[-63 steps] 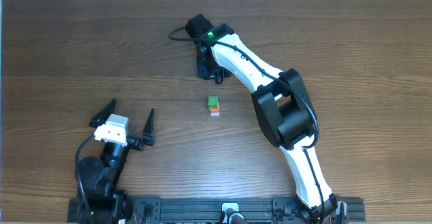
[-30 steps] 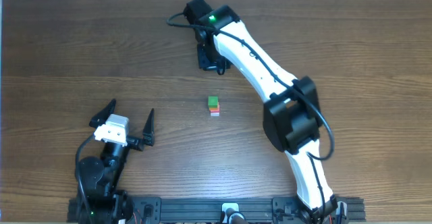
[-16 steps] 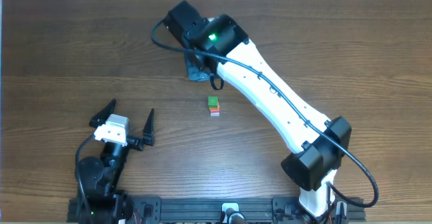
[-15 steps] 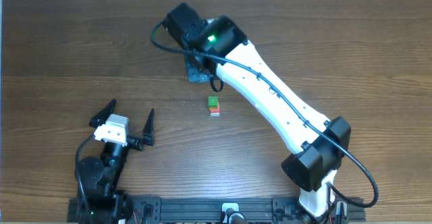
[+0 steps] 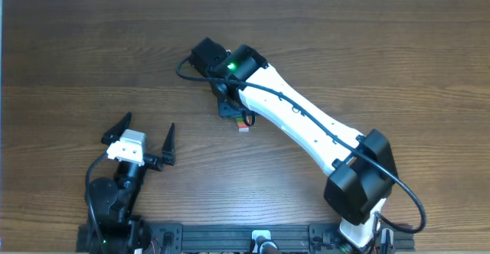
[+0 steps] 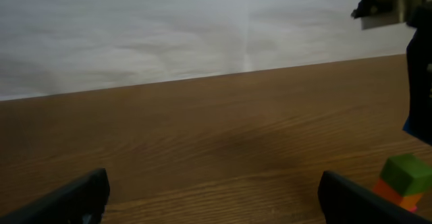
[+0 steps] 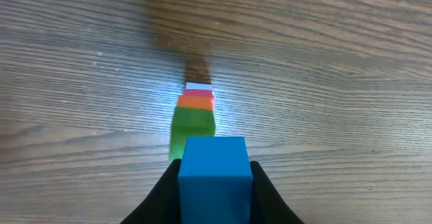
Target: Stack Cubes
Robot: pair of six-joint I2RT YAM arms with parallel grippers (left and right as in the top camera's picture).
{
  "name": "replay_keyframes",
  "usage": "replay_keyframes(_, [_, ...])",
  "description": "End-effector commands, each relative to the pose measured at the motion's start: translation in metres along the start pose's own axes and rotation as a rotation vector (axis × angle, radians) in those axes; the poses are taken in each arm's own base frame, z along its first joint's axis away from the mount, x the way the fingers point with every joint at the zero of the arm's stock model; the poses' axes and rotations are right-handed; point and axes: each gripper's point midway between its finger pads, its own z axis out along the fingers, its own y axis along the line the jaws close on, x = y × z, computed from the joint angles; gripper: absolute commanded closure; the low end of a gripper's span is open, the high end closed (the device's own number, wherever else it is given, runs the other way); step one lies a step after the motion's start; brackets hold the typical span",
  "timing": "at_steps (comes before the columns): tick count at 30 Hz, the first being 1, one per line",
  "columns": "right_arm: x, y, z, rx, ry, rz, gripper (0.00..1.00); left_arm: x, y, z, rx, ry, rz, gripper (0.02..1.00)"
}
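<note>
Matte wood-grain table (image 5: 383, 47). Glossy white right arm (image 5: 306, 128) crosses frame centre. Left gripper (image 5: 145, 135), lower left: tapered black fingers spread, empty. Right gripper (image 7: 214, 190) clamps smooth blue cube (image 7: 214, 158) close above green-orange-pink stack (image 7: 192, 126), frame centre.

Brown wood-grain table (image 7: 337, 82), blue cube (image 7: 214, 177), green cube (image 7: 192, 131), orange cube (image 7: 196, 102)

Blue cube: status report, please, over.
Right gripper shut on blue cube, just above the stack, not set down. Left gripper open, apart. Nothing in the way.
</note>
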Motion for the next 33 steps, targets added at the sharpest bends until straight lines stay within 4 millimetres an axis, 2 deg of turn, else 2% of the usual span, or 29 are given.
replay_keyframes(1, [0.002, 0.004, -0.015, -0.041, -0.025, 0.033, 0.991, 0.001, 0.000, 0.000, 0.003, -0.004, 0.014, 0.020])
replay_keyframes(15, [0.014, 0.018, -0.014, -0.132, 0.062, 0.056, 0.989, 0.001, 0.000, 0.000, 0.003, -0.004, 0.014, 0.018])
replay_keyframes(33, [0.010, 0.013, 0.015, -0.088, 0.123, 0.088, 0.991, 0.001, 0.000, 0.000, 0.003, -0.004, 0.014, 0.018])
